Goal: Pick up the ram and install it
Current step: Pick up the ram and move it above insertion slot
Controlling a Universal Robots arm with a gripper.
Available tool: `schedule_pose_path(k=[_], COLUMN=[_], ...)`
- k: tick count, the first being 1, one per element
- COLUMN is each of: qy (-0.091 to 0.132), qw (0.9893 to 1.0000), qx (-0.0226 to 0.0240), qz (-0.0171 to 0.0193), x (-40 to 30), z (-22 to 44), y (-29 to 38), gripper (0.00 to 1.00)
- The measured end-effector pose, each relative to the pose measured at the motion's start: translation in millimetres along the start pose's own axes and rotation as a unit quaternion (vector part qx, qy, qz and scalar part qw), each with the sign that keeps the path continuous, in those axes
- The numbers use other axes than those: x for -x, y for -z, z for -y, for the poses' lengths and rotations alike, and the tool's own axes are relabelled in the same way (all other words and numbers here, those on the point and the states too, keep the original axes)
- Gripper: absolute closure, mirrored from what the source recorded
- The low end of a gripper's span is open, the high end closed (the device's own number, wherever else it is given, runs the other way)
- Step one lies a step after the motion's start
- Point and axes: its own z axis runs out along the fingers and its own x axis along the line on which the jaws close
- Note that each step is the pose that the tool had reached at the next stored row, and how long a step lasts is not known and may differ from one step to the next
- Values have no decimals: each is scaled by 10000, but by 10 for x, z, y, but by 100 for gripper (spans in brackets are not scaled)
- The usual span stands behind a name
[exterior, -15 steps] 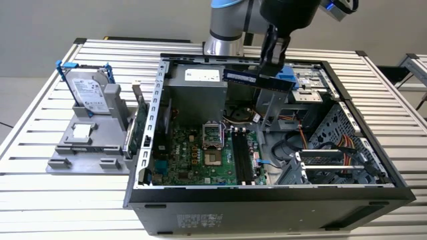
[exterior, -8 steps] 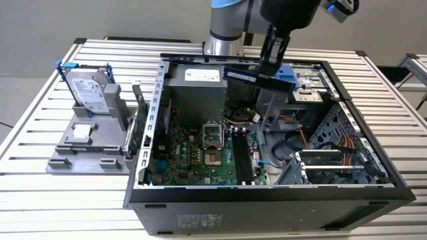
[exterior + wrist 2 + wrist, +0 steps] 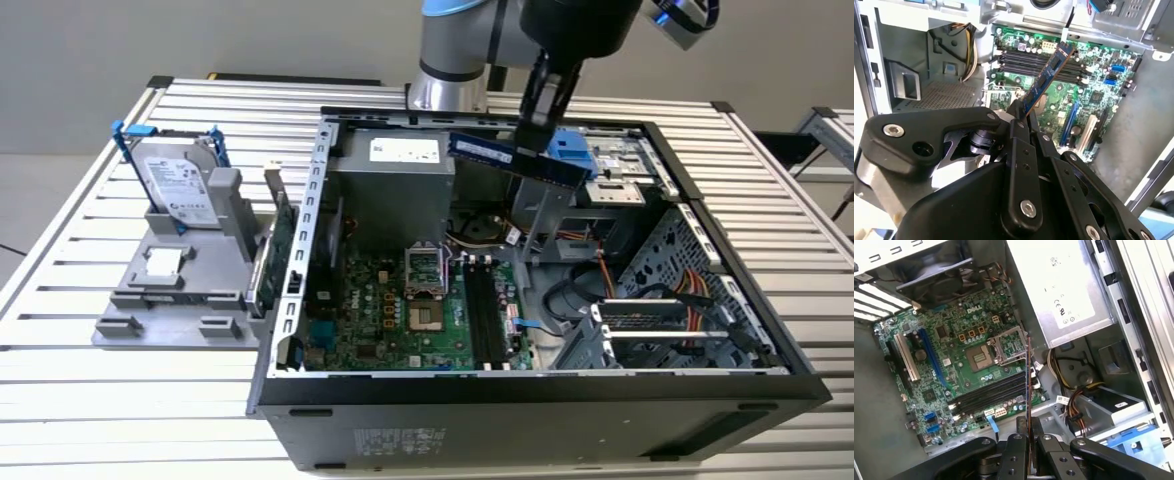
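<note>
gripper: black two-finger gripper (image 3: 538, 128) on the UR arm, up over the open case. Fingers closed tight on the ram, clamped on both flat faces, no gap visible in both wrist views (image 3: 1021, 117) (image 3: 1029, 437).
ram: slim, long dark blue-black memory stick (image 3: 481, 150), held near mid-length, in the air above the case's back half. In the exterior view it runs roughly level, dipping a bit toward that view's right. Second wrist view shows its flat face (image 3: 1046, 75); first wrist view shows it edge-on as a thin line (image 3: 1028, 390).
slots: black memory slots (image 3: 487, 320) (image 3: 1024, 60) (image 3: 989, 395) on the green motherboard (image 3: 400, 310), below the ram and well apart from it. No contact.
case: black tower case (image 3: 534, 420), side open, lying on a slatted aluminium table (image 3: 134, 400).
psu: boxy silver power supply (image 3: 387, 190) beside the mobo.
outside case, exterior view's left: silver hard drive w/ blue clips (image 3: 180, 180) upright on a grey stand (image 3: 174, 300); green circuit card (image 3: 274, 260) upright next to the case wall.
</note>
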Motion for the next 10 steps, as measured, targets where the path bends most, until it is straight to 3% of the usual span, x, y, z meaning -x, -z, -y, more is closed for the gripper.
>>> schedule_pose_path(k=[10], qy=[-451], qw=[9990], qx=[-7], qz=[16], x=[0], z=[0], y=[0], gripper=[100])
